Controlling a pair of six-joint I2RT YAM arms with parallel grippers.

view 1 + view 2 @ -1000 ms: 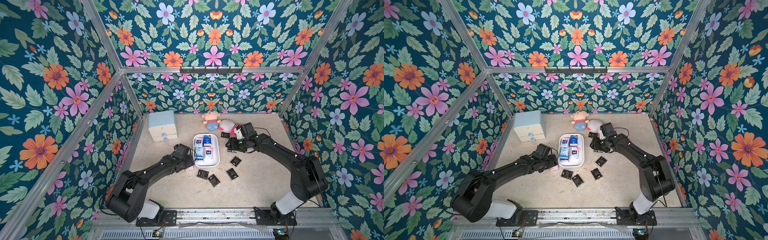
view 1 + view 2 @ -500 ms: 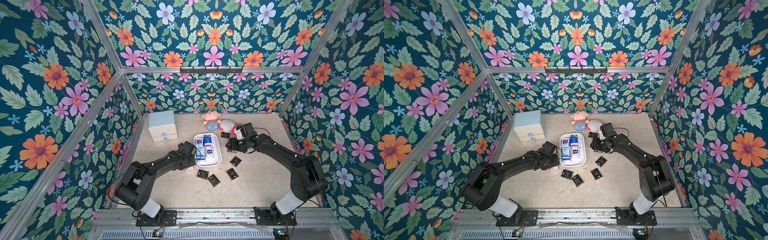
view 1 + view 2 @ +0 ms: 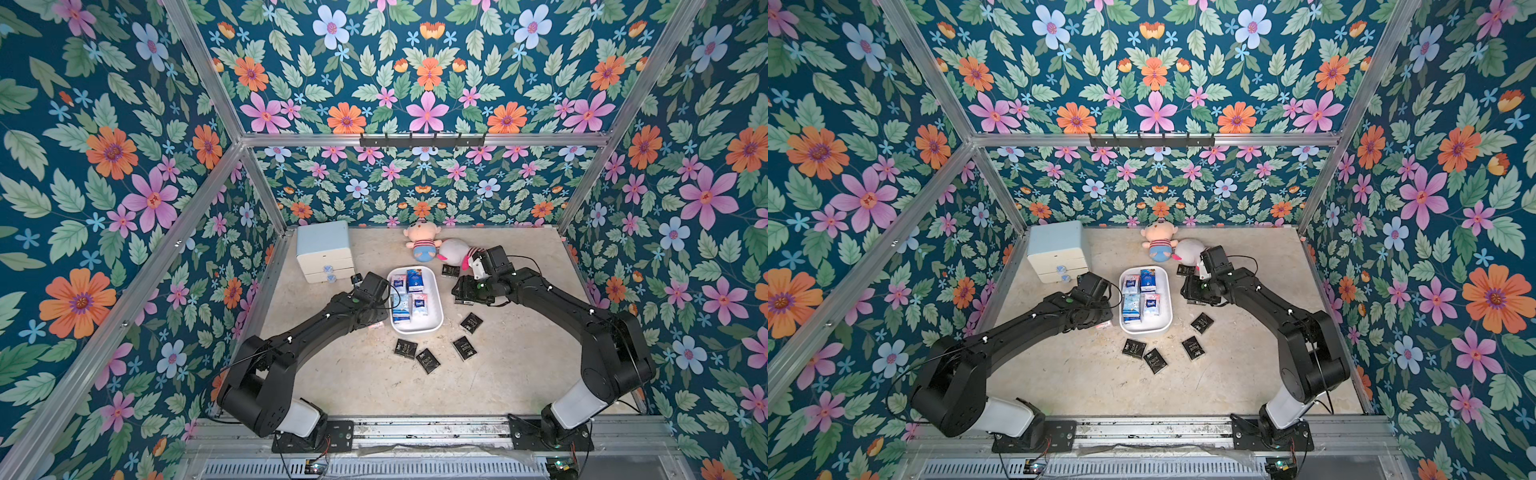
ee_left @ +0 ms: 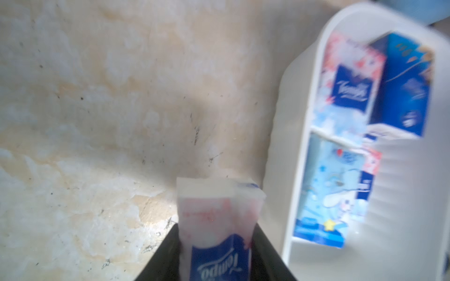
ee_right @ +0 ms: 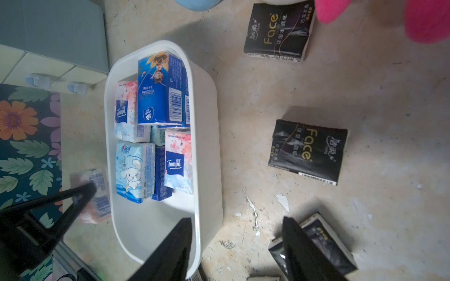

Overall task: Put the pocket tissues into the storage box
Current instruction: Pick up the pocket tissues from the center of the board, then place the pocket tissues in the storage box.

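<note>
Here, left end effector [image 4: 215, 230] pinches pink-white Tempo packet [image 4: 207, 202]; right end effector [image 5: 237, 221] spread.

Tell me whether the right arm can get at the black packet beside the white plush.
Probably yes: the black packet lies flat just ahead of the open right hand, bare floor between; only the white plush crowds its far edge.

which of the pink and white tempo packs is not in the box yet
The pink-and-white pack in the left gripper, just outside the storage box wall; the other two lie inside it.
</note>
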